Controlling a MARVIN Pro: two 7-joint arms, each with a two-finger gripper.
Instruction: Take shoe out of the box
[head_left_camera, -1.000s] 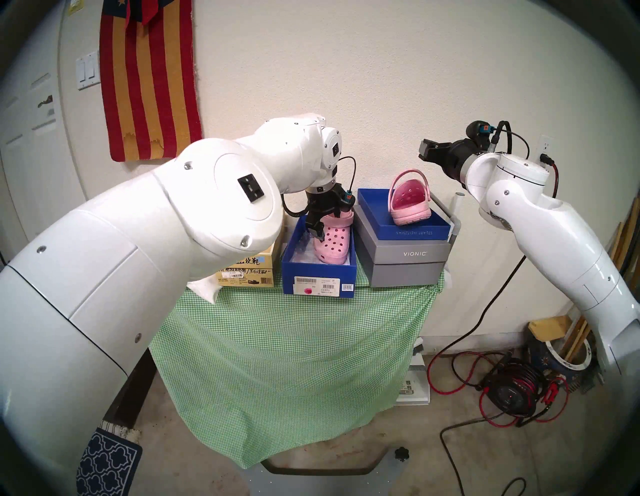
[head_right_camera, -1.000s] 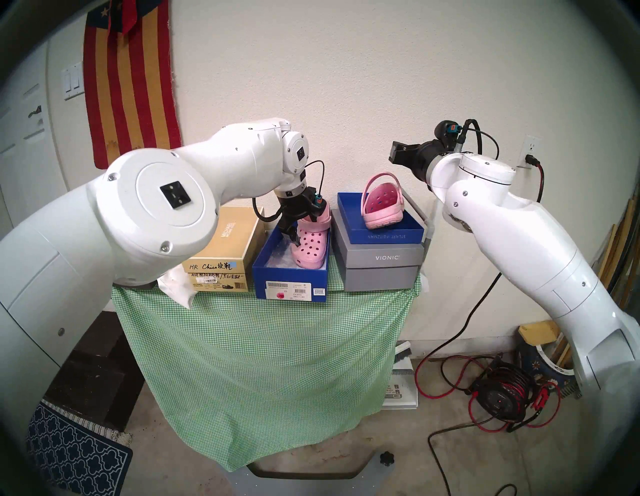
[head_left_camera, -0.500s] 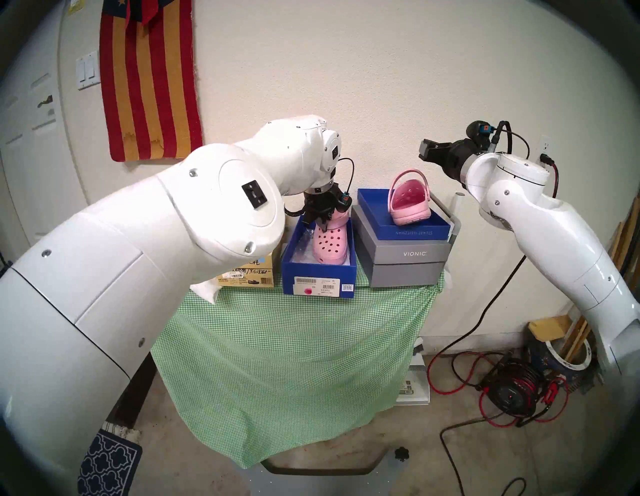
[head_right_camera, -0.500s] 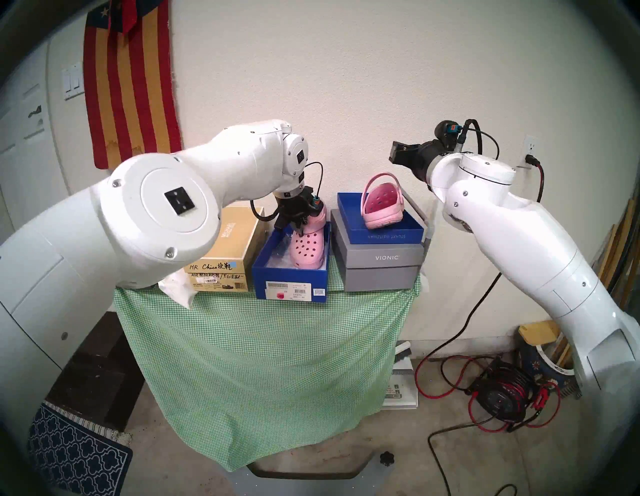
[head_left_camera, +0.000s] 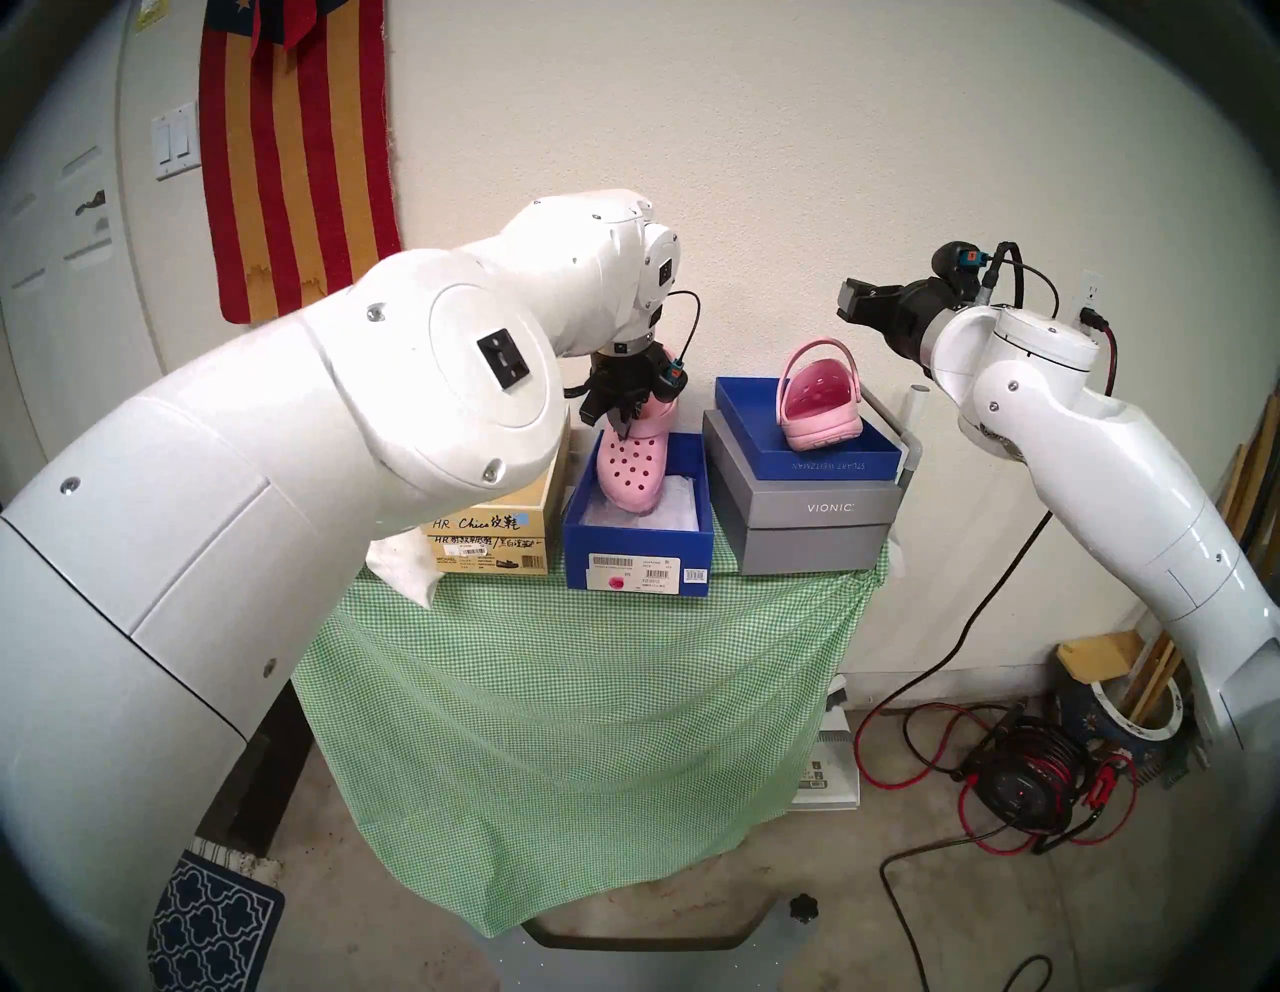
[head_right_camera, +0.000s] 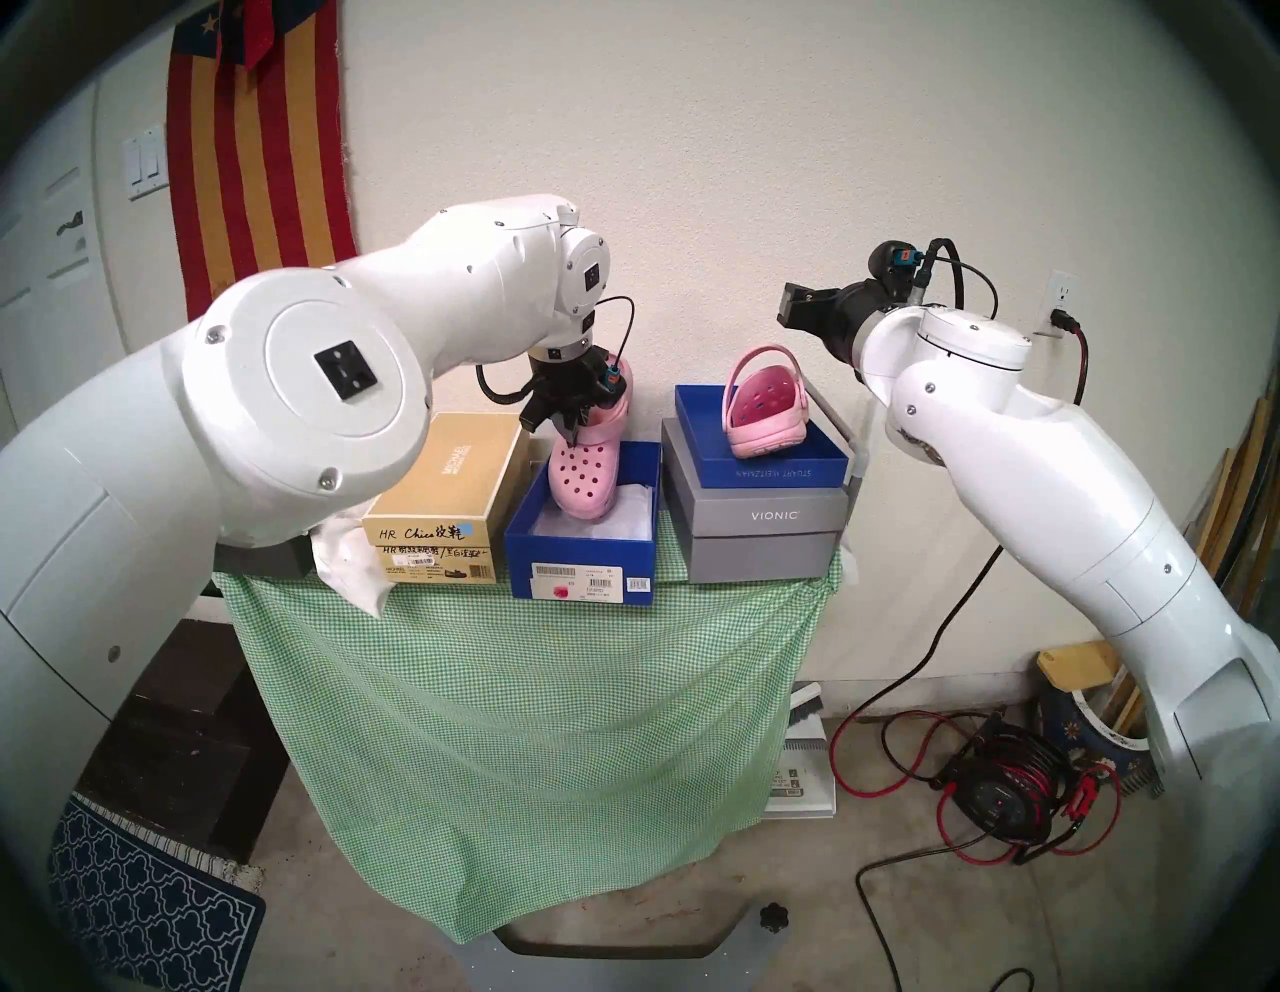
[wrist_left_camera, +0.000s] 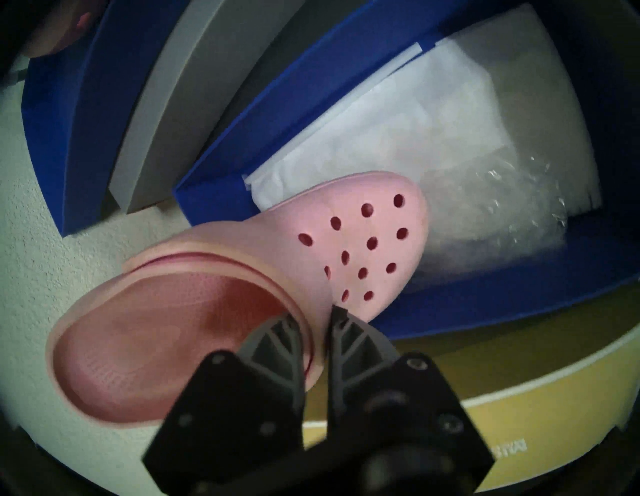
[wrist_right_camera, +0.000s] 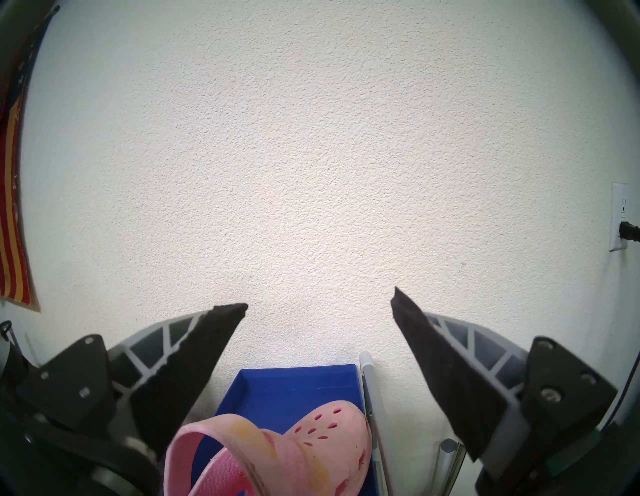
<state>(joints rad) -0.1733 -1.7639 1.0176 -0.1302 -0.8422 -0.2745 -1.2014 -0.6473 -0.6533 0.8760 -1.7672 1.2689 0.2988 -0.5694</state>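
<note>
My left gripper is shut on the rim of a pink clog. It holds the clog toe-down, partly lifted above the deep royal-blue box with a white barcode label. White tissue paper lies in the box. My right gripper is open and empty, raised near the wall above a second pink clog.
The second clog rests in a shallow blue lid-tray on grey Vionic boxes. A gold box stands left of the blue box. A green checked cloth covers the table. Cables and a reel lie on the floor.
My left gripper closed on the clog's rim and lifted it up and to the left, baring the tissue paper in the box. The right arm has not moved.
</note>
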